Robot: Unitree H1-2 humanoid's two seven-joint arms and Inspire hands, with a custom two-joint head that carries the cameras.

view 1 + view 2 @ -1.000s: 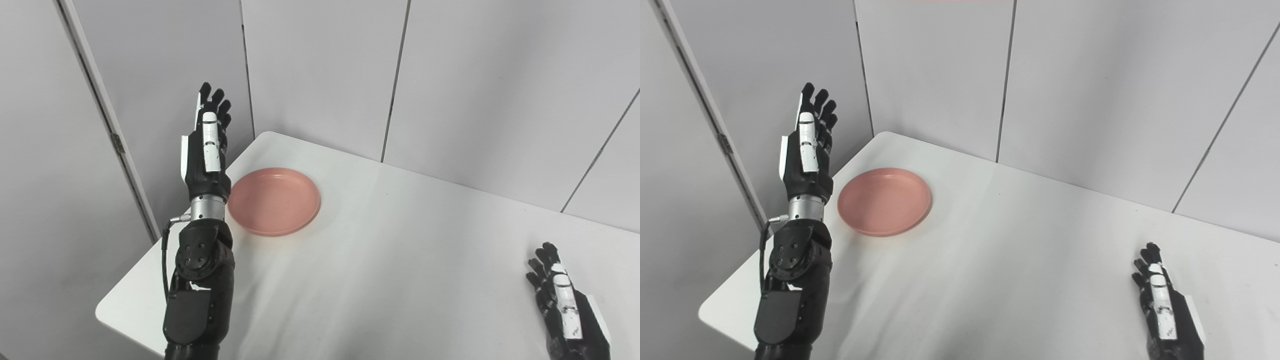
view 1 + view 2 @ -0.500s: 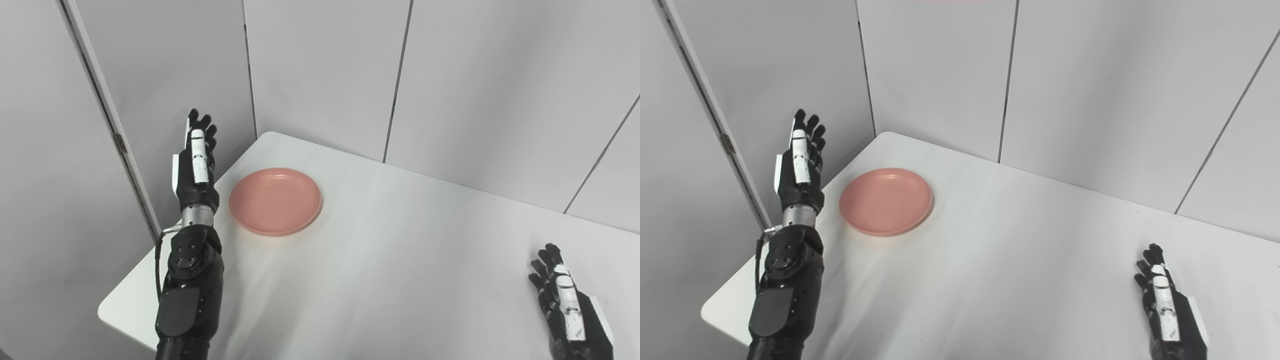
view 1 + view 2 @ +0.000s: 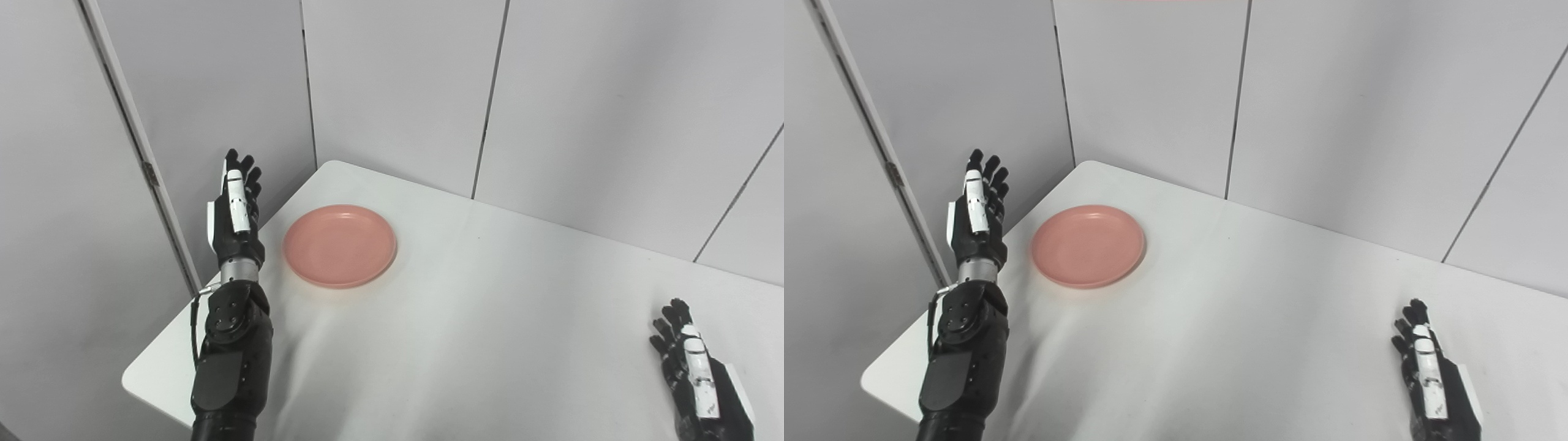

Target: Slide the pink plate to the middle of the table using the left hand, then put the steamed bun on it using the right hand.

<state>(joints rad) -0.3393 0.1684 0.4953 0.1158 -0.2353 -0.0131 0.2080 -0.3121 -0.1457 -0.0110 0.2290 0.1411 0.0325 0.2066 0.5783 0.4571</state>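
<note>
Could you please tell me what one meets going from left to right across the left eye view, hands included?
left hand → pink plate → bare stretch of the white table → right hand

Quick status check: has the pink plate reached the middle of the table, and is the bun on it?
Nothing is done. The pink plate sits empty near the table's far left corner. The left hand is open, beside the plate and not touching it. The right hand is open at the near right. No bun is in view. Slide and placement remain.
</note>
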